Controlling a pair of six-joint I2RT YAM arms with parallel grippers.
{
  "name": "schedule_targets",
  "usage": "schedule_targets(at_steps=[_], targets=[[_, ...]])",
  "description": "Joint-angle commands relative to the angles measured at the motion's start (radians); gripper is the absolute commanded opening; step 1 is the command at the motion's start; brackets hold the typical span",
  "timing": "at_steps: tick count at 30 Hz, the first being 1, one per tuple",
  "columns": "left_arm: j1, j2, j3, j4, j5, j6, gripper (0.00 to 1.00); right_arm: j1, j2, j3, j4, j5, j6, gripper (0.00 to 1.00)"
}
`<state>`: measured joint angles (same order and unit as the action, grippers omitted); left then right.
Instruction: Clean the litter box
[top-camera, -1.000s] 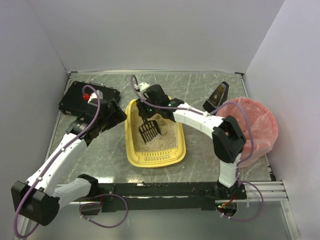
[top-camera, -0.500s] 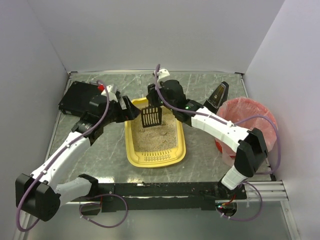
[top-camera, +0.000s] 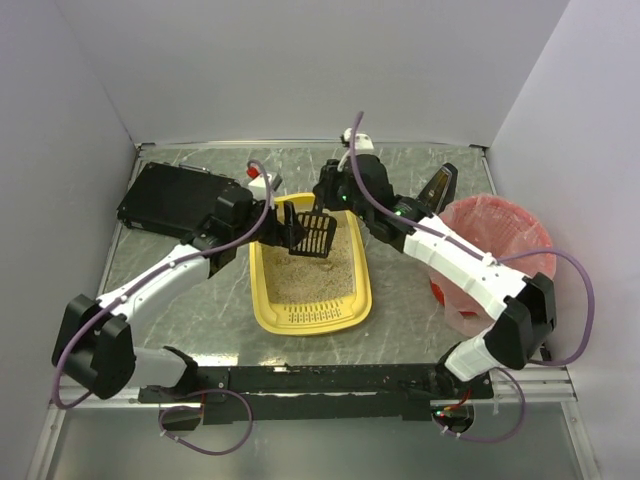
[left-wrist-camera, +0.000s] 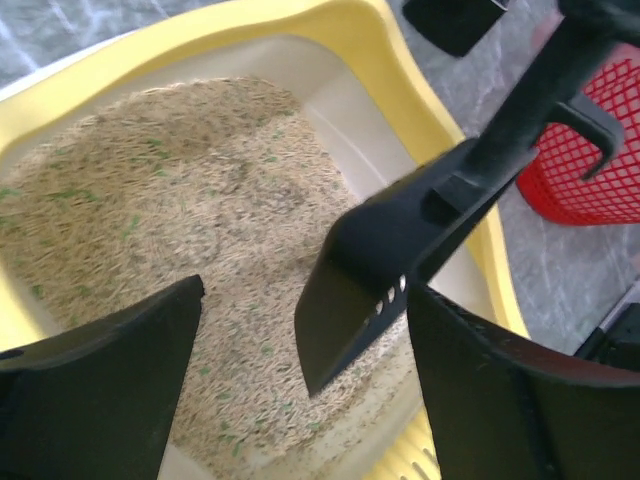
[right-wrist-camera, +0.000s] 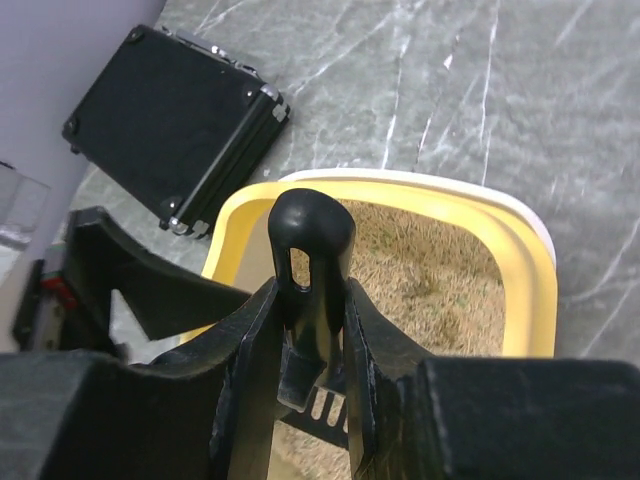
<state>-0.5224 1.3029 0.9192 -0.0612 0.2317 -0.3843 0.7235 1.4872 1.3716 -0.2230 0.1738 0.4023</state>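
The litter box (top-camera: 310, 318), a yellow tray of beige litter, sat mid-table (top-camera: 200, 310). The right hand (right-wrist-camera: 308, 330) was clenched on the handle of a black slotted scoop (top-camera: 318, 236) held over the box's far end. The left hand (top-camera: 290, 228) hung released, its fingers either side of the blade. The scoop probably had to pass to the left hand.

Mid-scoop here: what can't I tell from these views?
Scoop load: top view too small; left wrist shows only its underside; right wrist, its handle and the right jaws block it.
Waste in the litter box: too small in top view; wrist views show only part of the litter.
Pink-red bin contents: right arm crosses it in top view.
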Motion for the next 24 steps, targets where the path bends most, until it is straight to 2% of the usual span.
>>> schedule_targets(at_steps=[1,3,4,7,10,14,17,18,19,22,23,24], targets=[[-0.004,0.044,0.078,0.100,0.095,0.041,0.78,-0.021,-0.097,-0.022,-0.042,-0.022,0.148,0.12],[-0.005,0.058,0.079,0.119,0.119,0.039,0.74,-0.029,-0.122,-0.043,-0.035,-0.016,0.165,0.12],[-0.005,0.070,0.078,0.147,0.141,0.042,0.66,-0.044,-0.131,-0.055,-0.029,-0.017,0.180,0.12],[-0.007,0.099,0.096,0.167,0.218,0.048,0.58,-0.067,-0.176,-0.133,0.042,-0.019,0.266,0.12],[-0.013,0.124,0.116,0.164,0.264,0.045,0.53,-0.070,-0.202,-0.187,0.115,0.003,0.296,0.12],[-0.014,0.128,0.106,0.176,0.297,0.032,0.45,-0.076,-0.223,-0.201,0.119,0.046,0.293,0.12],[-0.016,0.136,0.101,0.179,0.290,0.016,0.29,-0.079,-0.258,-0.261,0.160,0.044,0.316,0.12],[-0.018,0.147,0.113,0.176,0.276,0.016,0.11,-0.081,-0.266,-0.273,0.172,0.043,0.320,0.12],[-0.021,0.154,0.122,0.164,0.256,0.015,0.01,-0.081,-0.274,-0.279,0.172,0.044,0.331,0.12],[-0.022,0.183,0.171,0.106,0.230,0.053,0.01,-0.082,-0.275,-0.256,0.093,0.029,0.296,0.29],[-0.022,0.188,0.182,0.095,0.238,0.099,0.01,-0.082,-0.274,-0.237,0.067,0.012,0.279,0.41],[-0.022,0.200,0.211,0.065,0.241,0.126,0.01,-0.085,-0.272,-0.227,0.033,0.001,0.259,0.49]])
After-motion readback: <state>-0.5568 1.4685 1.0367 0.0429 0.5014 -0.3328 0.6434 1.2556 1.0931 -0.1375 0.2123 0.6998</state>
